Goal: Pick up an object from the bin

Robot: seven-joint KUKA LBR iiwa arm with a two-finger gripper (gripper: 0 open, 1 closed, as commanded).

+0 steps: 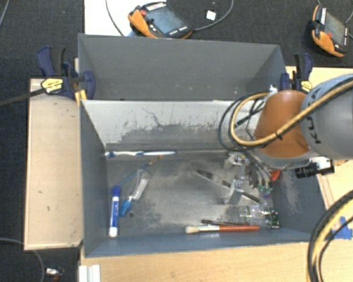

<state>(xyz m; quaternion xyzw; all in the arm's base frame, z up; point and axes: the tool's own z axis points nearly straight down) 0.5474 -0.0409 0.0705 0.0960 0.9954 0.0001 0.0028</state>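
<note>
Gripper (240,188) down at 3 o'clock of bin (165,69) floor; whether spread or closed, cannot tell. Just beside, at its 5 o'clock: clear crumpled packet (256,215) with small green bit at edge, nearest thing. At its 6 o'clock, along near wall: thin brush (223,228), red handle, pale bristles pointing to 9. Well apart, at 8 o'clock of floor: blue-and-white marker (113,211), clear plastic piece (139,188) near it. At 11 o'clock, against far wall: white toothbrush (138,154). Above gripper, at 1 o'clock: orange wrist cover (282,122), looped cables (235,128).
</note>
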